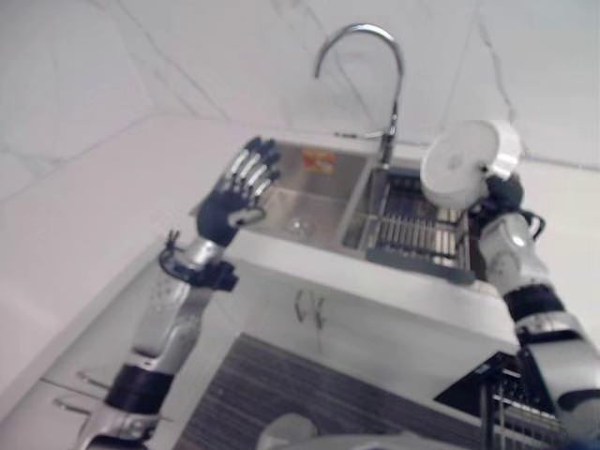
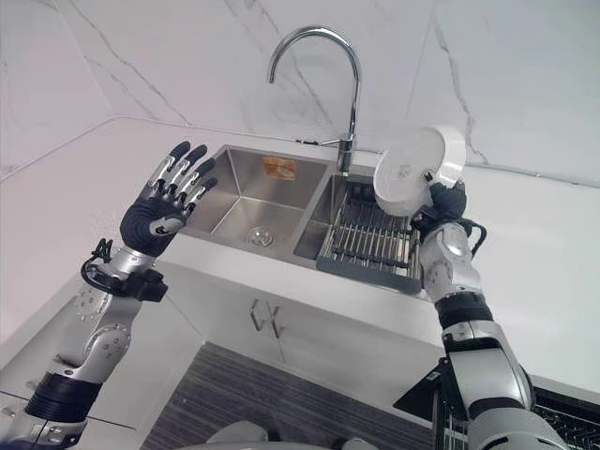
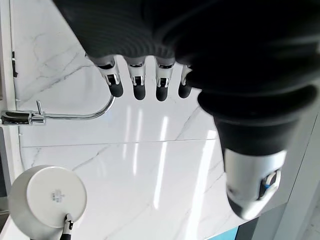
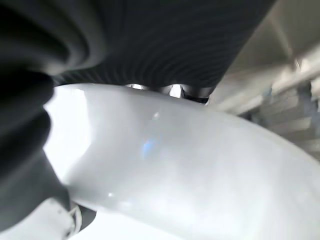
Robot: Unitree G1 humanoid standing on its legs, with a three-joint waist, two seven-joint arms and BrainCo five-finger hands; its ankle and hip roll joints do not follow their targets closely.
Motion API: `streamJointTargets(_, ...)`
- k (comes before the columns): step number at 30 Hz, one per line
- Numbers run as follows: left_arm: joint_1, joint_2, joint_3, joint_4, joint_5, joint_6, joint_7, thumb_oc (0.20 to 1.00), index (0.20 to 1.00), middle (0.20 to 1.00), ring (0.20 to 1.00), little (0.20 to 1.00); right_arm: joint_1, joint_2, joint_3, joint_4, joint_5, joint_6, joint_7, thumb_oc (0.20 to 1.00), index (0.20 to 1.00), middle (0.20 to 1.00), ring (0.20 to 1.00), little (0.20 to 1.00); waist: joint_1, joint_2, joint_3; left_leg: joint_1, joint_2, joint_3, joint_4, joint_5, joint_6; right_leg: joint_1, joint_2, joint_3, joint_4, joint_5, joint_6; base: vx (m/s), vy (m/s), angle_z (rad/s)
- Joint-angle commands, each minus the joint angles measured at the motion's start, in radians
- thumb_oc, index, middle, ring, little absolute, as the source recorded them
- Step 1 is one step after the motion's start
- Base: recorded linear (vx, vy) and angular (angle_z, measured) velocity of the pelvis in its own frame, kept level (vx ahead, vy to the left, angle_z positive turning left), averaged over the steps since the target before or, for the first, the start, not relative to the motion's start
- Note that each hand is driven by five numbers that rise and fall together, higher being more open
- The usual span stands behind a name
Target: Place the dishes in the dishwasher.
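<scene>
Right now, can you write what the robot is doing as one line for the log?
right hand: holding white bowl above sink rack | left hand: open, raised, empty | dishwasher rack: at lower right

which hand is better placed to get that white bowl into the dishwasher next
Right. The right hand already holds the white bowl raised over the sink's drying rack, and the dishwasher rack lies at the robot's lower right. The left hand is open and empty, above the sink's left side.

Left hand (image 2: 159, 214) raised, fingers (image 2: 183, 169) straight and spread, holding nothing. Right hand (image 2: 446, 202) lifted high, fingers curled round something held.
</scene>
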Motion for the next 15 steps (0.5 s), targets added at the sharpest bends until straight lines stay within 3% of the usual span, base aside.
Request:
streamJointTargets(1, 0.010, 0.023, 0.038, -0.031, -0.046, -0.065, -0.031, 1.000, 1.000, 1.000, 1.000, 1.000, -0.072, -0.022, -0.044, -0.063, 0.080, -0.199, -0.030, 0.200, 0.200, 0.200, 0.200, 0.200, -0.007, -0.041, -0.050, -0.048, 0.034, 0.115, 0.070, -0.051, 0.007, 0.075, 0.013, 0.130, -0.065, -0.042, 0.040, 0.00, 0.097, -0.24)
streamJointTargets(5, 0.027, -0.012, 0.039, -0.046, -0.027, -0.063, -0.024, 1.000, 1.000, 1.000, 1.000, 1.000, 0.019, 0.087, -0.076, -0.376, 0.095, -0.264, -0.074, 0.200, 0.200, 0.200, 0.200, 0.200, -0.039, -0.043, -0.047, -0.047, 0.029, 0.136, 0.070, -0.061, 0.023, 0.059, 0.017, 0.164, -0.065, -0.030, 0.048, -0.01, 0.105, -0.24)
streamJointTargets(10, 0.054, -0.046, 0.053, -0.069, 0.023, -0.065, -0.023, 1.000, 1.000, 1.000, 1.000, 1.000, 0.187, 0.178, -0.094, -0.635, 0.130, -0.299, -0.019, 0.200, 0.200, 0.200, 0.200, 0.200, -0.078, -0.045, -0.049, -0.050, 0.014, 0.167, 0.070, -0.069, 0.043, 0.036, 0.013, 0.201, -0.065, -0.009, 0.067, -0.03, 0.181, -0.28)
streamJointTargets(15, 0.063, -0.051, 0.063, -0.105, 0.056, -0.050, -0.069, 1.000, 1.000, 1.000, 1.000, 1.000, 0.356, 0.182, -0.143, -0.731, -0.038, -0.310, -0.053, 0.200, 0.200, 0.200, 0.200, 0.200, -0.124, -0.063, -0.031, -0.064, -0.010, 0.198, 0.070, -0.082, 0.068, -0.013, -0.017, 0.233, -0.065, 0.043, 0.113, -0.05, 0.226, -0.36)
